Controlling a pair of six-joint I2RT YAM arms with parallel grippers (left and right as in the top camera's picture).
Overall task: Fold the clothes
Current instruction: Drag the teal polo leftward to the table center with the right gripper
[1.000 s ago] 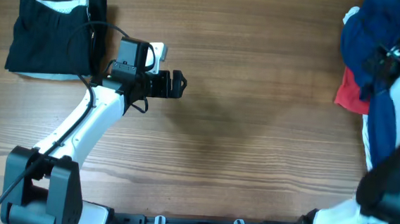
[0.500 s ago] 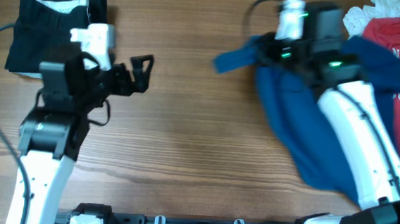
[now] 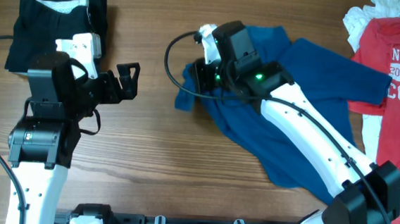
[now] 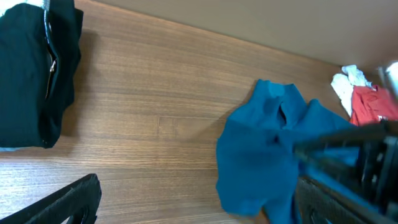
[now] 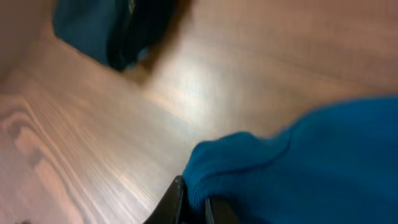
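The dark blue shirt lies crumpled across the table's middle right, stretched from near the red T-shirt toward the centre. It also shows in the left wrist view and covers the lower right of the right wrist view. My right gripper is shut on the shirt's left edge, high over the wood; the cloth bunches between its jaws. My left gripper is open and empty at the left, apart from the shirt; its dark fingers frame bare wood.
A black folded garment with a white inner edge lies at the far left corner. The red T-shirt with white lettering lies at the right edge, over a white cloth.
My right arm has dragged the blue shirt leftward from the pile at the right edge to the table's middle. My left arm pulled back left and rose.
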